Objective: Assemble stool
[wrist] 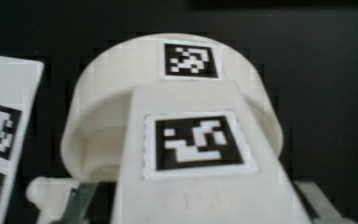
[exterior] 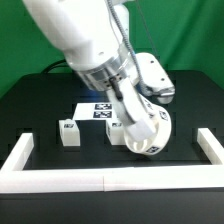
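Note:
The white round seat (exterior: 153,137) stands tilted on its edge on the black table, right of centre in the exterior view. In the wrist view the seat (wrist: 149,85) fills the middle and shows one tag. My gripper (exterior: 133,112) reaches down onto it and is shut on a white leg block (wrist: 197,150), tag facing the camera, held against the seat's side. The gripper (wrist: 190,208) has one finger (wrist: 60,198) showing on each side of the block. A second leg block (exterior: 68,133) stands toward the exterior view's left. A third (exterior: 116,129) stands right by the seat.
The marker board (exterior: 98,109) lies behind the seat and also shows in the wrist view (wrist: 2,130). A long white border wall (exterior: 110,179) runs along the front, with side pieces on the left (exterior: 18,154) and right (exterior: 211,147).

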Available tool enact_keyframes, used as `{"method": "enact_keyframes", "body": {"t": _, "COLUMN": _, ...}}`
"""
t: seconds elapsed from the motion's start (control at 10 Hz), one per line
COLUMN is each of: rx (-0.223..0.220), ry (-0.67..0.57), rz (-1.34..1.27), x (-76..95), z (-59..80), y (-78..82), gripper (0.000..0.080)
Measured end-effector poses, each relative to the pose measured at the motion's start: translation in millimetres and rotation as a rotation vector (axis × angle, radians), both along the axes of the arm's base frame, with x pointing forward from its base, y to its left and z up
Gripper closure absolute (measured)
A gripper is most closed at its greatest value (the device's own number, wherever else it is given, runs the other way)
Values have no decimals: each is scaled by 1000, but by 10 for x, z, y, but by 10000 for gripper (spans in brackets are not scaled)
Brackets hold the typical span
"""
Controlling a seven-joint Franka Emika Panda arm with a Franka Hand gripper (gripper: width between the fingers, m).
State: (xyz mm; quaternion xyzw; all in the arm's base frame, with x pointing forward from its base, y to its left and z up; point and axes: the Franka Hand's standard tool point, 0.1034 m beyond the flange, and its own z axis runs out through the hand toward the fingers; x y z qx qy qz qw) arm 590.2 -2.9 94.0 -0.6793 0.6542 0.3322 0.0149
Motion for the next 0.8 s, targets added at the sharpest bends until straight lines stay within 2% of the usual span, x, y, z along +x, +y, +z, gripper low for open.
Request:
{"method": "enact_keyframes", "body": {"t": 0.1, "rx": -39, "ry": 57, "rz": -67, "x": -11, "z": 5, "y": 50, "gripper": 462}}
{"method": "enact_keyframes", "body": {"t": 0.2, "rx": -54, "ry": 71, "rz": -81, "x": -22, "z": -23, "y": 129, "gripper": 462}}
{"method": "enact_keyframes", "body": {"t": 0.4, "rx": -69, "ry": 38, "rz": -87, "x": 15, "z": -105, "y": 230, "gripper": 462}}
{"method": "enact_keyframes", "body": {"t": 0.6, "rx": -145, "ry": -55, "rz": -168, "x": 134, "z": -95, "y": 378, "gripper": 462}}
{"method": "enact_keyframes", "body": {"t": 0.7, "rx": -136, "ry": -46, "rz": -147, "x": 80, "z": -97, "y": 383, "gripper": 462}}
{"method": "enact_keyframes", "body": {"t": 0.8, "rx": -137, "ry": -46, "rz": -149, "x": 88, "z": -115, "y": 369, "gripper": 389}}
